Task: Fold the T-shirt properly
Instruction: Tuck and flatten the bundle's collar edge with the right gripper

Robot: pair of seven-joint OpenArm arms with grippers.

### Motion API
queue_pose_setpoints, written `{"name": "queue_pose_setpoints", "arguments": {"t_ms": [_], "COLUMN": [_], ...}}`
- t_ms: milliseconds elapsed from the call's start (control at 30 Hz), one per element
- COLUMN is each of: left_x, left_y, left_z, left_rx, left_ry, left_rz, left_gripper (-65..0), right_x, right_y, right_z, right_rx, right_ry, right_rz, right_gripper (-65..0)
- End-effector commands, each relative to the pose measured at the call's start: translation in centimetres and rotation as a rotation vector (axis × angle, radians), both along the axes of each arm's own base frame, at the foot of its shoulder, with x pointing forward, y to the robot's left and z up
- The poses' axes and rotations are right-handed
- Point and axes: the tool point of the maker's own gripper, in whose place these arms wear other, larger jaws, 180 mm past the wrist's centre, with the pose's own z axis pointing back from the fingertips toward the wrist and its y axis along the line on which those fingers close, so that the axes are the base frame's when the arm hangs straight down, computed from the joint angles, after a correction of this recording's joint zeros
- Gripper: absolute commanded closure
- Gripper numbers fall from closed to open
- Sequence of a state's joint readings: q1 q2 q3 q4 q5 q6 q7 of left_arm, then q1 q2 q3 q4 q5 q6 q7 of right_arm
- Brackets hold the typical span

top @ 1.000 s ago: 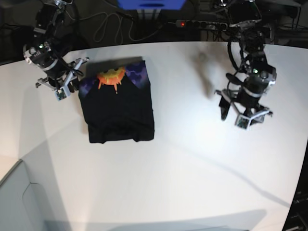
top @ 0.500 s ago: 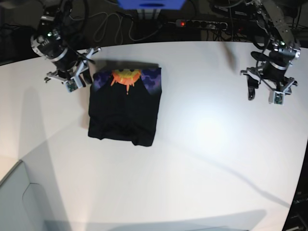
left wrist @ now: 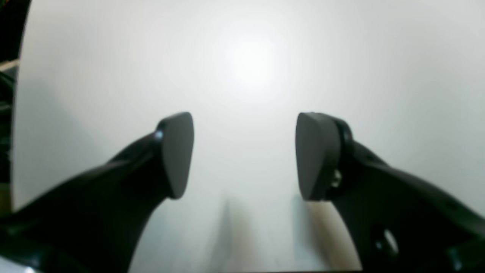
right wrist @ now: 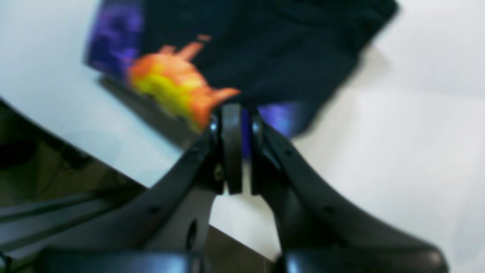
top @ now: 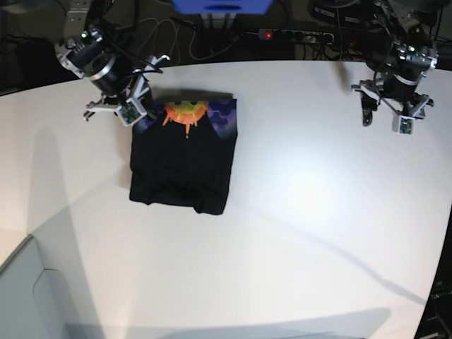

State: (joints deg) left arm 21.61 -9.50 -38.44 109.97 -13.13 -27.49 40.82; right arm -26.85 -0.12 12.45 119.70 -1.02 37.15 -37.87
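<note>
The right end effector (right wrist: 237,151) is clenched, its two pads pressed almost together with nothing visibly caught between them; it hangs just at the far edge of the T-shirt (top: 182,159), by the corner where a purple patch (right wrist: 278,117) shows. From its wrist view the orange-yellow burst (right wrist: 172,85) lies just beyond the fingertips, with plain black cloth spreading past it — though the picture is too blurred to tell whether the tips touch the cloth. In the base view this end effector (top: 134,106) sits at the shirt's far left corner, close to the surface's (top: 296,212) back edge. The T-shirt lies folded into a compact, roughly rectangular stack on the left half of the white surface, the printed band along its far edge and black cloth over the rest. The left end effector (left wrist: 244,155) is released, its pads (left wrist: 178,151) standing well apart with only bare white surface between them. In the base view it (top: 385,116) hangs over the far right corner of the surface, well apart from the shirt. Cables and a power strip (top: 296,34) lie behind the back edge.
</note>
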Motion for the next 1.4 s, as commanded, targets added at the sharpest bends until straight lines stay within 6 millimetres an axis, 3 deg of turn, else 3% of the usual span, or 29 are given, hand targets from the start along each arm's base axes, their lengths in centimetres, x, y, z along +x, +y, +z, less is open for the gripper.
{"name": "queue_pose_setpoints", "arguments": {"t_ms": [0,233,400,567,733,833,1067,1133,1233,1367], "left_x": [0.3,-0.6,-1.9,-2.6,-3.2,-3.4,-3.3,-3.3,-3.3,-3.4], "left_y": [0.1,-0.6,-0.7,-0.9,-0.2,-0.1,-0.1,-0.1,-0.1,-0.1], "left_z": [1.0,0.0,-0.3,-0.4,-0.4,-0.4,-0.4,-0.4,-0.4,-0.4], "left_rx": [0.007,-0.020,-0.016,-0.009,-0.001,-0.008,-0.009,-0.009,-0.009,-0.009], "left_ry": [-0.035,-0.012,0.017,0.033,0.040,0.035,0.034,0.034,0.035,0.037], "left_rz": [-0.007,0.007,0.003,-0.003,0.018,0.040,0.039,0.039,0.039,0.039], "left_gripper": [-40.3,-40.3,-40.3,-40.3,-40.3,-40.3,-40.3,-40.3,-40.3,-40.3], "right_x": [0.3,3.3,4.8,5.1,3.9,4.3,4.9,4.2,3.1,1.8], "right_y": [0.6,-0.5,-1.6,-1.9,-1.6,-1.4,-0.1,1.0,2.7,5.0], "right_z": [0.5,-1.3,-4.2,-6.7,-8.4,-6.7,0.9,1.9,1.6,-0.7], "right_rx": [0.022,0.007,0.011,0.069,0.116,0.128,0.087,0.102,0.128,0.171], "right_ry": [-0.023,-0.016,0.050,0.083,0.119,0.056,-0.154,-0.176,-0.151,-0.070], "right_rz": [0.022,0.027,0.010,0.001,-0.012,-0.012,0.050,0.070,0.108,0.161], "right_gripper": [-0.2,-0.2,-0.2,-0.2,-0.2,-0.2,-0.2,-0.2,-0.2,-0.2]}}
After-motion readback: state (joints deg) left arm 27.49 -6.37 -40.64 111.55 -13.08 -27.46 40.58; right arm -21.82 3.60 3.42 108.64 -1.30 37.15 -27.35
